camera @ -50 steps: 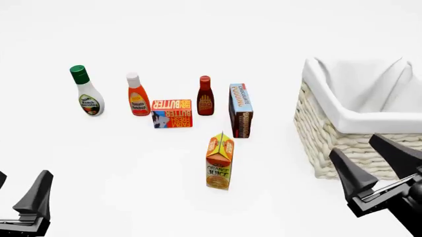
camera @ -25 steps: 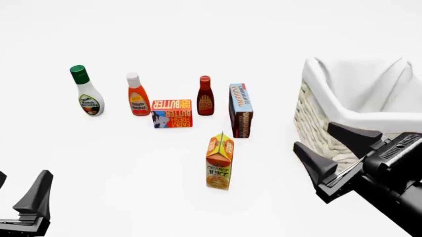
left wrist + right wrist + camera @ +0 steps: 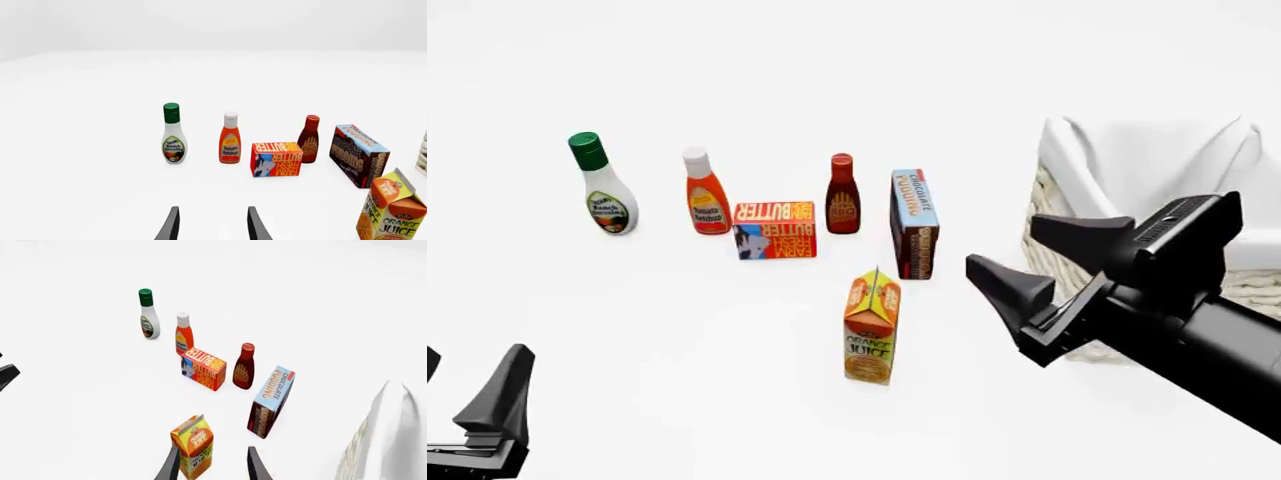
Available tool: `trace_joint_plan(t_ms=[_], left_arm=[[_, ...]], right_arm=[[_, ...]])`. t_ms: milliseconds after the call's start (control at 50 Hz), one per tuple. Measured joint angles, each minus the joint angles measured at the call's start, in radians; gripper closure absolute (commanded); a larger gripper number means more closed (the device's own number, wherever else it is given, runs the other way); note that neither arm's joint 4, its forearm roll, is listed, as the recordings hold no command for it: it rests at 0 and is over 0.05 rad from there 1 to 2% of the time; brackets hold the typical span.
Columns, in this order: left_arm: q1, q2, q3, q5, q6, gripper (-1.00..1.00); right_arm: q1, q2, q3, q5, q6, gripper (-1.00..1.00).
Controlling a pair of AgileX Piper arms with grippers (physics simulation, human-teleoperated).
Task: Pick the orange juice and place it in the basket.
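1. Hovering above the table (image 3: pixel 694 330), the right gripper (image 3: pixel 1034 260) has its two dark fingers spread wide with nothing between them; it hangs in front of the basket (image 3: pixel 1121 170), and its arm hides part of the woven wall.
2. Down and to the left of those fingertips in the front view, the orange juice (image 3: pixel 872 327) stands upright on the table, near the gripper but clear of it.
3. In the right wrist view the orange juice (image 3: pixel 193 446) shows just ahead of the fingertips (image 3: pixel 170 467), in line with the gap but leaning toward one finger, not yet between them.
4. Beyond the carton from the right gripper stands the chocolate pudding box (image 3: pixel 914 223), upright on its narrow side and apart from the carton.
5. Farther out and to the left sit a brown sauce bottle (image 3: pixel 842 195), a flat butter box (image 3: pixel 775 230), a ketchup bottle (image 3: pixel 705 193) and a ranch dressing bottle (image 3: pixel 602 187), in a loose row.
6. The basket, lined with white cloth folded over its rim, sits to the right of and behind the right gripper.
7. The left gripper (image 3: pixel 467 400) sits low at the near left corner, well apart from every grocery; its fingers (image 3: pixel 172 225) stand parted and hold nothing in the left wrist view.
8. From the left gripper the orange juice (image 3: pixel 390 210) lies ahead and off to the right.
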Motion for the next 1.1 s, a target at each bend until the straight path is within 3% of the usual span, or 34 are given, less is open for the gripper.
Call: trace_joint_plan(t_ms=[620,1100], left_arm=[[0.000,-0.002,0.000,0.002,0.000,-1.00],[0.000,-0.002,0.000,0.002,0.000,-1.00]], right_arm=[[0.034,0.111,-0.216,0.222,0.157,-1.00],[0.021,0.211,-0.311,0.322,0.310,-1.00]])
